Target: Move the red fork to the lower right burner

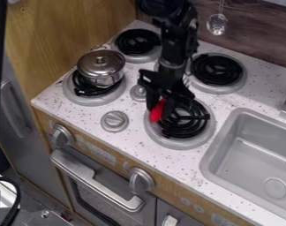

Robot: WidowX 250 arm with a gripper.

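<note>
The black gripper [160,105] hangs over the left side of the lower right burner [186,121], pointing down. Right at its lower end is the red fork [156,112], of which a short red part shows at the burner's left rim. The gripper hides the rest of the fork. Whether the fork is held or rests on the burner, I cannot tell.
A lidded metal pot [101,67] stands on the lower left burner [93,100]. Two more burners lie behind, one at the upper left [137,42], one at the upper right [217,69]. The sink [257,154] is at right, and a knob [114,121] stands left of the fork.
</note>
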